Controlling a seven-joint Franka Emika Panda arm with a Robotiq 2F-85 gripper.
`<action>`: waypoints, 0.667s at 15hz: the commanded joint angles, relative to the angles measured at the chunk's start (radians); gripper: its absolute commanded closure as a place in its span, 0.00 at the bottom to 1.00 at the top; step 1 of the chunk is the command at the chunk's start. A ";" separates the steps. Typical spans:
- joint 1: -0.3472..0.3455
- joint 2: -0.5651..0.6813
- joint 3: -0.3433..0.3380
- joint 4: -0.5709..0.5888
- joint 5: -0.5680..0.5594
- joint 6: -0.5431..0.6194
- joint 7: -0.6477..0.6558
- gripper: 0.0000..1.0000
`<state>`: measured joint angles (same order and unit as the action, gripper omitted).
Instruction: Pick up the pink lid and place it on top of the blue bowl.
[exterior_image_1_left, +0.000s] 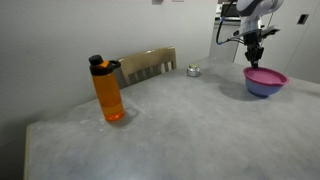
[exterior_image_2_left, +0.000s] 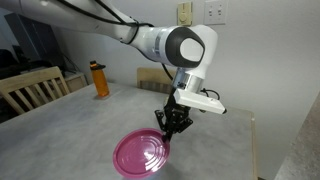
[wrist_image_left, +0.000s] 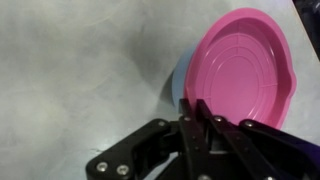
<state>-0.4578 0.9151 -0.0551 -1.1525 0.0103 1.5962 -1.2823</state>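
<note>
The pink lid lies on top of the blue bowl at the far side of the table. In an exterior view the lid hides the bowl. In the wrist view the lid fills the upper right, with a sliver of the bowl showing at its left edge. My gripper stands over the lid's edge. Its fingers are pressed close together at the lid's rim and appear shut on it.
A tall orange bottle stands on the grey table, also seen far back. A small silver round object sits near a wooden chair. The bowl is near the table edge.
</note>
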 joint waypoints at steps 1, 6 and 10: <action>-0.001 0.036 0.002 0.060 0.007 -0.053 -0.020 0.98; 0.021 0.029 -0.011 0.046 -0.017 -0.037 0.026 0.59; 0.064 -0.040 -0.055 -0.040 -0.079 0.121 0.153 0.31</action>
<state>-0.4289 0.9318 -0.0725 -1.1282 -0.0242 1.6136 -1.2029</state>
